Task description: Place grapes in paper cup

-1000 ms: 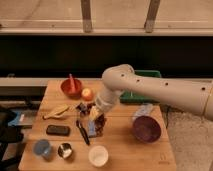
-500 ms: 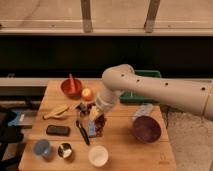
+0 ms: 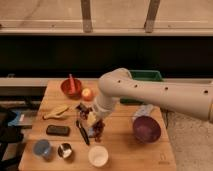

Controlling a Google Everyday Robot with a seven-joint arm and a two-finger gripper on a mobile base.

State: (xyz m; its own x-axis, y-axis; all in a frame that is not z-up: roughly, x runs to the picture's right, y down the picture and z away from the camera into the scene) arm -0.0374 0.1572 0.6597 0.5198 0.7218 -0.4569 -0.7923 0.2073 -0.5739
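dark red grapes [image 3: 99, 131]; white paper cup [image 3: 98, 156]; purple bowl [image 3: 146, 130]; blue cup [image 3: 42, 148]

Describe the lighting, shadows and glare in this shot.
Camera view: warm, even light on the table, with a black band behind it and a pale bright strip above. Camera view: the metal cup glints. The gripper, shut on the grapes over mid-table, sits dim under the arm.

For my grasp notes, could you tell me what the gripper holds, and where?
The gripper, over the table, seems shut on the grapes, at their upper end.
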